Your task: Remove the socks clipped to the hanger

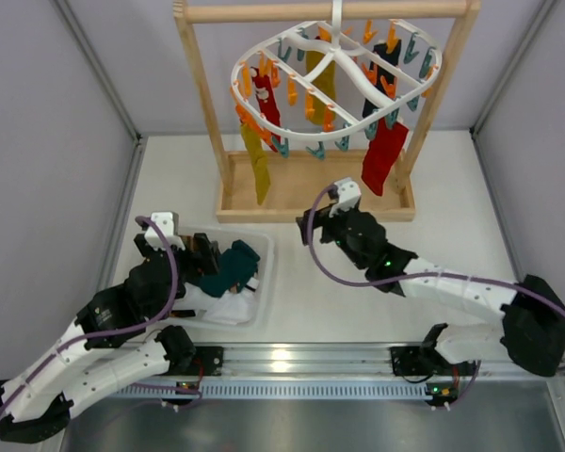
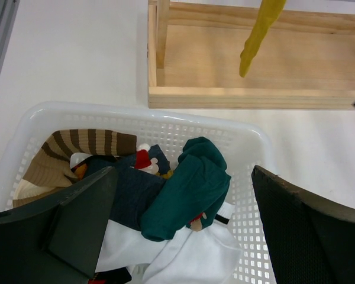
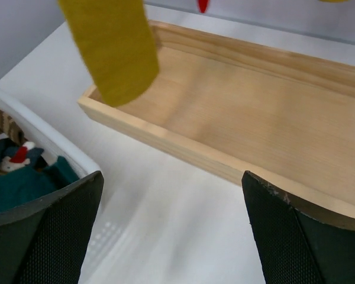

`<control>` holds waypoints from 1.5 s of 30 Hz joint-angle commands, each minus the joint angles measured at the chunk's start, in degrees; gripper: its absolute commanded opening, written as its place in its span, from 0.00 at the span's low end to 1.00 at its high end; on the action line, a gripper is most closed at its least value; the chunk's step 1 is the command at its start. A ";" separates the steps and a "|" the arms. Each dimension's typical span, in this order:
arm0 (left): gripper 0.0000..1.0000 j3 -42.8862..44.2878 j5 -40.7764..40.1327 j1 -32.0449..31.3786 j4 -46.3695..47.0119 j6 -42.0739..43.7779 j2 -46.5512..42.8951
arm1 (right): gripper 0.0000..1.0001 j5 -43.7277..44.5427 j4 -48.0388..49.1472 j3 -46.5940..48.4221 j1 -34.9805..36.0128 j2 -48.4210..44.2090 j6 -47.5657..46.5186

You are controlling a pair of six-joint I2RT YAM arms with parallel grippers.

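Note:
The white hanger [image 1: 344, 75] hangs from the wooden rack. Clipped to it are two red socks [image 1: 384, 155], mustard yellow socks [image 1: 257, 168] and a navy/black sock [image 1: 383, 80]. My left gripper [image 1: 201, 252] is open and empty, well above the dark teal sock [image 2: 192, 183] lying in the white basket [image 2: 165, 118]. My right gripper [image 1: 331, 224] is open and empty, well above the table in front of the rack's base. In the right wrist view, a mustard yellow sock [image 3: 112, 47] hangs ahead of the right gripper [image 3: 171, 177], to its upper left.
The light wooden rack [image 1: 315, 193] has a tray base [image 3: 242, 112] and two uprights. The basket [image 1: 254, 303] holds striped, navy and white socks too. Grey walls close in both sides. A metal rail runs along the near edge.

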 commanded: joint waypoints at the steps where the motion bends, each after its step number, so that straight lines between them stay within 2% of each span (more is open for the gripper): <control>1: 0.99 -0.06 -0.34 0.30 0.50 -0.30 -1.26 | 0.96 -6.72 -12.29 -4.85 -5.47 -10.66 -0.46; 6: 0.99 -0.15 -0.34 0.30 0.41 -0.39 -1.62 | 0.97 -10.33 -22.68 -6.79 -15.31 -24.18 -2.04; 9: 0.99 -0.15 -0.16 0.30 0.41 -0.39 -1.35 | 0.99 -10.59 -30.30 -5.30 -20.66 -29.03 -1.95; 13: 0.99 -0.15 0.02 0.30 0.41 -0.48 -1.35 | 1.00 -12.17 -34.64 -3.02 -28.23 -31.59 -2.57; 19: 0.99 -0.15 -0.16 0.30 0.50 -0.65 -1.18 | 1.00 -20.25 -29.56 0.06 -33.87 -29.23 -9.06; 21: 0.99 -0.15 0.01 0.30 0.50 -0.74 -1.09 | 0.96 -21.49 -28.06 2.00 -35.45 -25.63 -10.03; 22: 0.99 -0.15 0.02 0.30 0.41 -0.74 -1.18 | 0.95 -25.93 -24.83 2.00 -35.98 -24.58 -11.95; 23: 0.99 -0.06 0.02 0.30 0.50 -0.83 -1.18 | 0.91 -27.89 -22.02 1.91 -36.68 -22.65 -12.41; 25: 0.99 0.03 0.19 0.30 0.41 -0.92 -1.18 | 0.90 -30.63 -17.96 2.00 -36.86 -20.54 -13.38; 27: 0.99 0.55 0.19 0.30 0.41 -1.35 -1.00 | 0.81 -31.86 -12.07 2.09 -36.86 -16.76 -13.47; 28: 0.99 1.34 0.89 0.30 0.41 -1.53 -1.00 | 0.73 -32.82 -10.32 2.26 -36.86 -15.61 -13.64; 29: 0.99 1.87 1.16 0.30 0.41 -1.62 -0.92 | 0.46 -33.35 -8.64 2.52 -36.86 -14.04 -13.64; 31: 0.99 4.67 1.86 0.30 0.24 -1.71 0.39 | 0.19 -32.92 -6.09 2.18 -36.86 -13.84 -11.90; 32: 0.99 5.82 2.38 0.30 0.24 -1.71 1.36 | 0.14 -32.57 -3.29 0.61 -36.78 -14.80 -11.28; 36: 0.99 14.42 6.77 0.30 0.32 -2.15 9.08 | 0.00 -28.11 2.34 -4.41 -34.32 -18.58 -8.20; 40: 0.99 29.01 16.61 0.21 0.24 -1.79 22.25 | 0.00 -15.83 7.71 -10.99 -27.13 -21.83 -5.03; 41: 0.99 31.47 19.41 0.12 0.33 -1.80 24.29 | 0.00 -12.56 8.50 -11.79 -22.76 -22.02 -5.12; 43: 0.98 38.42 19.18 -0.66 0.24 -1.01 29.55 | 0.00 -2.66 9.91 -12.68 -17.20 -21.41 -7.12; 44: 0.97 40.70 16.48 -2.67 0.15 -0.57 31.15 | 0.00 0.45 10.18 -12.50 -11.95 -20.97 -7.40; 45: 0.96 45.25 15.06 -4.17 0.24 1.26 32.82 | 0.00 2.57 10.35 -12.24 -9.73 -20.27 -7.66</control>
